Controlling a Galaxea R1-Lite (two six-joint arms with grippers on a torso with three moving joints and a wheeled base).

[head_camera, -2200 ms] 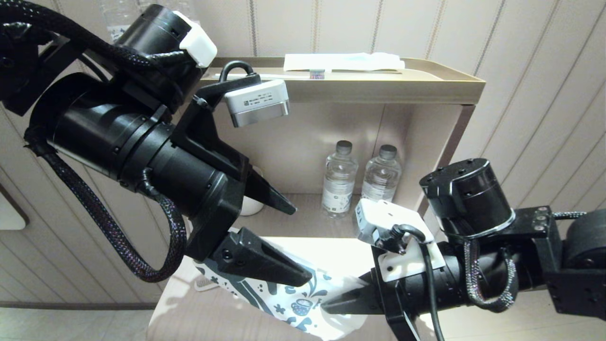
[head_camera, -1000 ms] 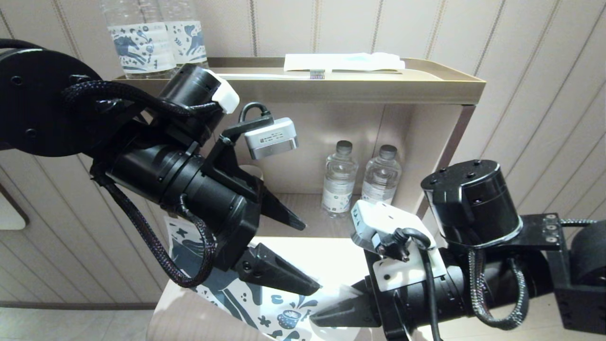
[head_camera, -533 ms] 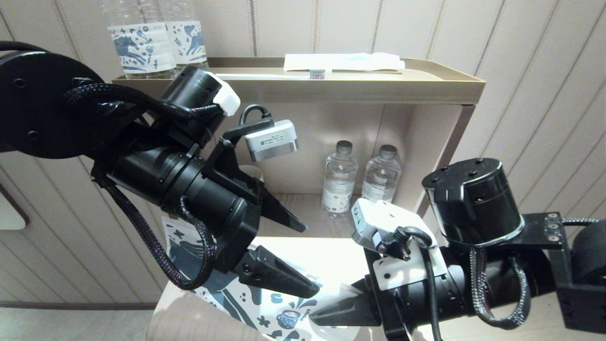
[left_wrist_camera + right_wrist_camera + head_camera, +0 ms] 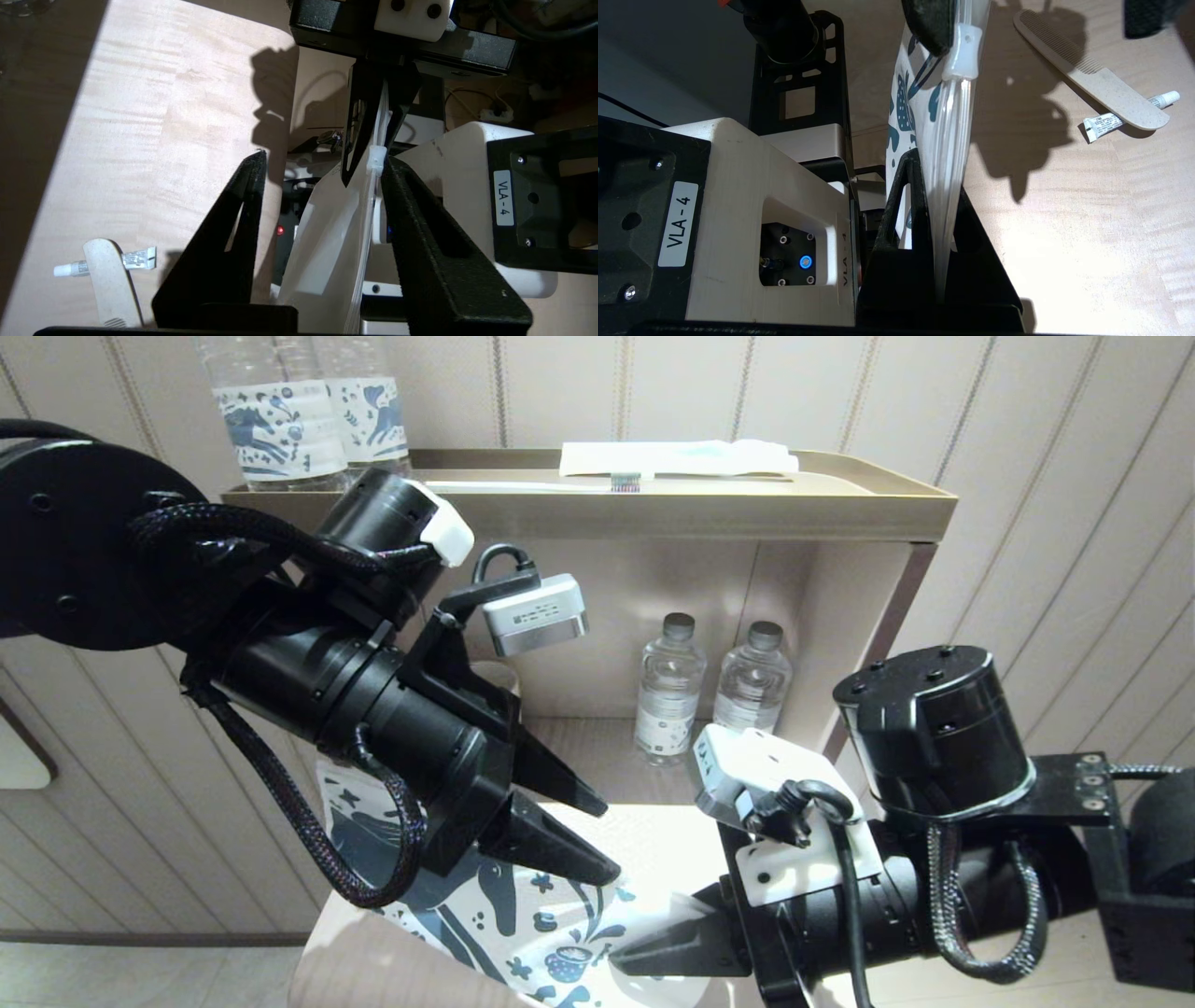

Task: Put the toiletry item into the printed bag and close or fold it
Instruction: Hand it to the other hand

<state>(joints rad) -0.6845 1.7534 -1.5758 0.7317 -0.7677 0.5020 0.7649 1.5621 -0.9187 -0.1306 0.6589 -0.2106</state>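
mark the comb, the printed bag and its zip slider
comb (image 4: 1099, 86): right wrist view, on its handle.
printed bag (image 4: 523, 915): head view, on its printed face.
zip slider (image 4: 962, 58): right wrist view, on the white slider body.

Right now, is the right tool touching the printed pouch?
Touching. The right wrist view shows the right tool shut on the printed pouch's clear zip edge.

The left pincer (image 4: 602, 835) has narrowed: its two black fingers (image 4: 551, 845), spread wide half a second ago, now stand much closer together around the top edge of the printed bag (image 4: 523, 915), near the white zip slider (image 4: 376, 158). Two seconds ago the left arm sat higher and nearer the camera; it has since dropped, uncovering the labelled bottles (image 4: 308, 415) on the shelf top.
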